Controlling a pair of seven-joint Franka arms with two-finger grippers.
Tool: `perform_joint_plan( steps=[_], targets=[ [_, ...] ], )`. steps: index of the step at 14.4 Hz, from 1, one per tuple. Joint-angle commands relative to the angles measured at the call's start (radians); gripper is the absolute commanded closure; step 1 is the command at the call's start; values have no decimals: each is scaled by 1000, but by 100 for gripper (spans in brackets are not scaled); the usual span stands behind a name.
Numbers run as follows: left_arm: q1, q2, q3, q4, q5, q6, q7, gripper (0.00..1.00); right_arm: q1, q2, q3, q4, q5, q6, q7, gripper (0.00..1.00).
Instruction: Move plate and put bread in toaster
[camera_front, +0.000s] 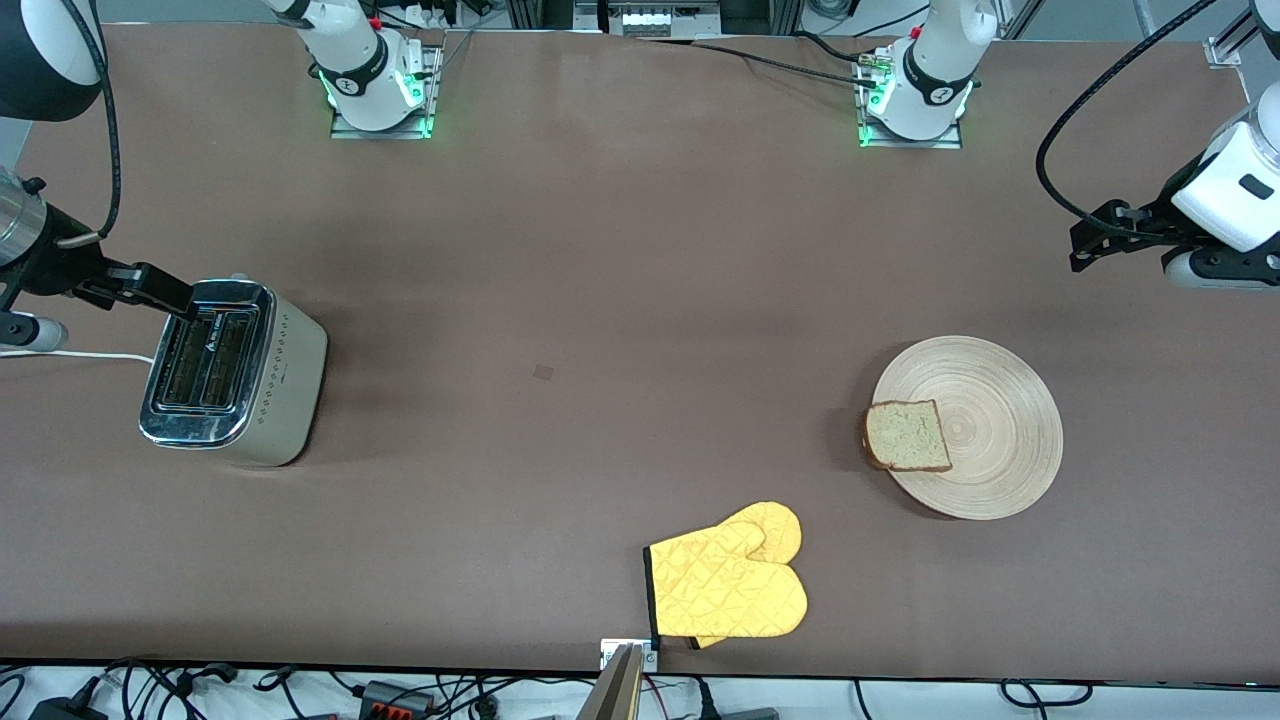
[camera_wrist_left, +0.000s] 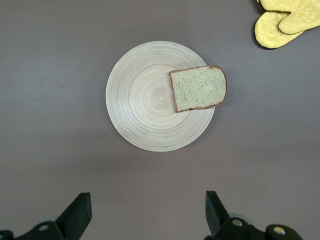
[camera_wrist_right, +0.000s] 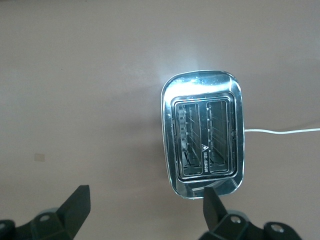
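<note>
The plate (camera_front: 985, 425) lies flat on the table toward the left arm's end, with the bread (camera_front: 907, 436) resting on its rim at the plate's 9 o'clock in the front view, one crust edge hanging just past the wood toward the middle of the table. The slice lies flat, its slightly longer side running along the table's length. The toaster (camera_front: 235, 372) stands well apart at the right arm's end, chrome top up, both slots empty, their long axis running from 12 to 6 o'clock in the front view.

The left gripper (camera_front: 1100, 236) hovers in the air above the table at about 1 o'clock from the plate; in its wrist view its fingers (camera_wrist_left: 77, 212) are spread wide and hold nothing, and plate and bread sit ahead of them, roughly centred. The right gripper (camera_front: 150, 290) hangs over the toaster's 12 o'clock end, its fingers (camera_wrist_right: 75, 207) likewise parted and empty.

By this layout the left arm is much the nearer to plate and bread, while the right already waits at the toaster. Nothing of the task looks done yet. A yellow oven mitt (camera_front: 732, 580) lies nearer the front camera, at about 8 o'clock from the plate and clear of it.
</note>
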Motion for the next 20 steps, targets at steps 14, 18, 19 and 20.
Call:
perform_joint_plan(
  steps=[14,18,19,20],
  targets=[
    [-4,9,3,29,-6,-45,21,0,-3,0,2,2,14,-5,1,0],
    [-1,11,5,30,-8,-44,15,0,-3,0,2,2,15,-5,1,0],
    [-3,12,5,32,-6,-45,21,0,-4,2,2,4,15,-5,1,0],
    [-1,15,7,32,-8,-48,15,0,-3,0,2,2,15,-5,1,0]
  ],
)
